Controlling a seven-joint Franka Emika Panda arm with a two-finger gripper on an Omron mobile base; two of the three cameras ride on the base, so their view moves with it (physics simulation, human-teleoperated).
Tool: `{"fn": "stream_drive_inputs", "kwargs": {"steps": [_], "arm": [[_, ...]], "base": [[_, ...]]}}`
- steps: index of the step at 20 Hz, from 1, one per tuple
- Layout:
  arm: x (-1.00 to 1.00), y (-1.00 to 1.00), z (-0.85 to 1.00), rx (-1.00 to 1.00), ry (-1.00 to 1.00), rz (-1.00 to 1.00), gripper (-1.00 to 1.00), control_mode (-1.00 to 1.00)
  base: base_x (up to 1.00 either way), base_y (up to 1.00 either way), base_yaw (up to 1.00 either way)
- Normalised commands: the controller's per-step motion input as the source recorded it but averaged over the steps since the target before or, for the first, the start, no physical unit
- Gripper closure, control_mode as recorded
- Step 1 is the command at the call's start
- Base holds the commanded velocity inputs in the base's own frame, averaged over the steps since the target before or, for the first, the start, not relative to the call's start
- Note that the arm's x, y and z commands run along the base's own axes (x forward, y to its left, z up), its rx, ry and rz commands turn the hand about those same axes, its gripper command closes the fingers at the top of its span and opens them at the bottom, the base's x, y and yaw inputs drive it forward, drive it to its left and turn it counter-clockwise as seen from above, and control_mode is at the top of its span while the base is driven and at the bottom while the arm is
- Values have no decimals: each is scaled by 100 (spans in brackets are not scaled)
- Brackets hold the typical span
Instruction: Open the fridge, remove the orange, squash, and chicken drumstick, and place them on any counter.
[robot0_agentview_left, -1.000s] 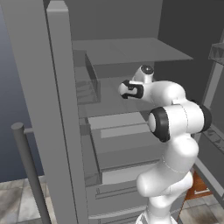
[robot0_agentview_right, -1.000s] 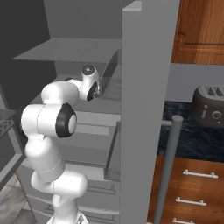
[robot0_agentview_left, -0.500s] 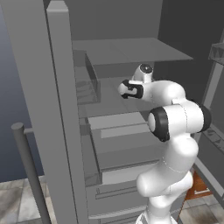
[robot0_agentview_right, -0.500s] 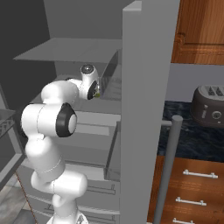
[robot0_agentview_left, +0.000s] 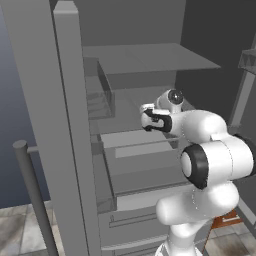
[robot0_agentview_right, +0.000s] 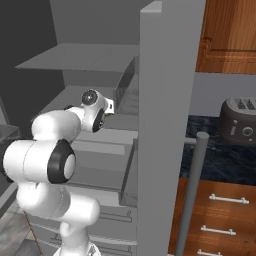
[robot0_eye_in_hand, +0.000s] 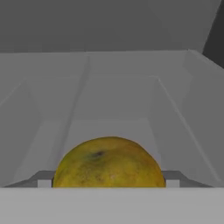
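I see the fridge (robot0_agentview_left: 65, 125) standing open, grey inside, with flat shelves and drawers; beside it on the right is a black counter (robot0_agentview_right: 220, 160) with a dark toaster (robot0_agentview_right: 240, 122) on it, and brown wood drawers below; my gripper (robot0_agentview_left: 149, 119) reaches in over a shelf; in the hand view a round yellow-orange fruit, the orange (robot0_eye_in_hand: 109, 162), sits right in front of the hand, between grey walls; the fingers are too hidden for me to see the gap, but the hand is spread wide; I cannot tell if it touches the orange; the arm has moved since a second ago, the hand is lower now.
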Motion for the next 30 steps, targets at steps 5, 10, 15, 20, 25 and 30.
{"fn": "stream_drive_inputs", "kwargs": {"steps": [5, 10, 15, 20, 25, 30], "arm": [[-100, -24, 89, 1, 0, 0, 100, -100], [-100, -16, 80, 0, 1, 0, 100, -100], [-100, -4, 78, 0, 5, 0, 100, -100], [-94, 0, 66, 0, 3, 0, 100, -100], [-87, 0, 50, 0, 2, 0, 100, -100], [-89, 0, 51, 0, 4, 0, 100, -100]], "base": [[0, 0, 0], [0, 0, 0], [0, 0, 0], [0, 0, 0], [0, 0, 0], [0, 0, 0]]}}
